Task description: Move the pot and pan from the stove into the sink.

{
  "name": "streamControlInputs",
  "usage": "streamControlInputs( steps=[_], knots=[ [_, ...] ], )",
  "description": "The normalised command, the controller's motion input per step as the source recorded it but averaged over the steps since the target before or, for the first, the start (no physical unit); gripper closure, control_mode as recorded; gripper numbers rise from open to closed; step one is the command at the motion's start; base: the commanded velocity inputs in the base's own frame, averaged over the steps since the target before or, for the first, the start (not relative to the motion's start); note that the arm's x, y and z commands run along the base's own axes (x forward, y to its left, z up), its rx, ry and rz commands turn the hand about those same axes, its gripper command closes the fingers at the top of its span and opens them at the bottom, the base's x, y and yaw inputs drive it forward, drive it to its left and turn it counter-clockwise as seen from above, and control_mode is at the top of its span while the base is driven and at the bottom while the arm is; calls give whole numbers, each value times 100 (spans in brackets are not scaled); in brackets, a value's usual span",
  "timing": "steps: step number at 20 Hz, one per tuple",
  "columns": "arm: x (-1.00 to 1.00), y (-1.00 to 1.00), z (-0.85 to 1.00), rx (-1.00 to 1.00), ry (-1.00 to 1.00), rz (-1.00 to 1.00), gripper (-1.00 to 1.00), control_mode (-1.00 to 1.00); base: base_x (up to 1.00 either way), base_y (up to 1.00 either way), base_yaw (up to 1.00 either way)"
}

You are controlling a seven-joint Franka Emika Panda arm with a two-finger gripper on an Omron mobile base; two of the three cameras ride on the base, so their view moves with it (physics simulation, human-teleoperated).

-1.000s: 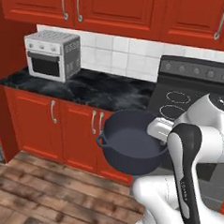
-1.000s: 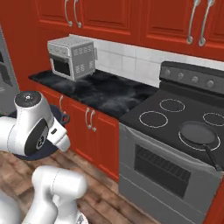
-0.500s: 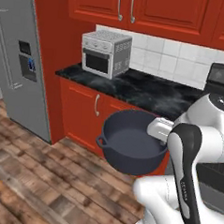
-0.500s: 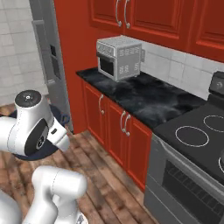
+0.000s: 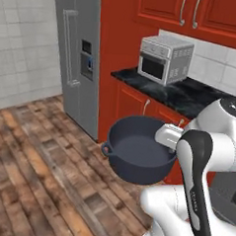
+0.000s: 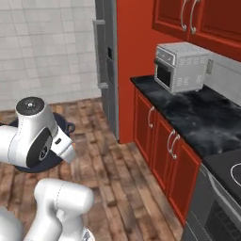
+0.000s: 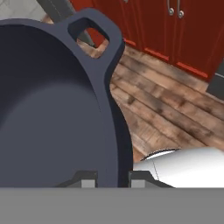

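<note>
The deep dark blue-grey pot (image 5: 137,156) hangs in the air over the wooden floor, in front of the red cabinets. My gripper (image 5: 172,143) is shut on the pot's near rim, and the white hand covers that edge. In the hand view the gripper (image 7: 113,179) pinches the pot's wall (image 7: 52,109), one fingertip (image 7: 89,180) inside and the other outside, with a loop handle at the far rim. From the right base view the pot (image 6: 28,167) peeks out behind my arm. A corner of the stove (image 6: 228,172) lies at the far right. The pan and the sink are out of view.
A tall grey fridge (image 5: 76,63) stands to the left, at the end of the red cabinets (image 6: 164,141). A silver toaster oven (image 5: 165,58) sits on the black marbled countertop (image 6: 197,113). Open wooden floor (image 5: 32,174) spreads out left of the pot.
The whole picture has shifted: the base has turned left, so the stove slid off to the right and the fridge came into view. The pot stays in my grip.
</note>
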Motion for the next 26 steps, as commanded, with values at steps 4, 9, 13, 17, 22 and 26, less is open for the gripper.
streamControlInputs(
  steps=[4,9,13,17,22,26],
  knots=[
    [0,0,0,0,0,0,100,100,-5,0,49],
    [0,0,0,0,0,0,100,100,-4,0,50],
    [0,0,0,0,0,0,100,100,-4,0,50],
    [0,0,0,0,0,0,100,100,-4,0,50],
    [0,0,0,0,0,0,100,100,-4,0,50],
    [0,0,0,0,0,0,100,100,-4,0,50]
  ],
)
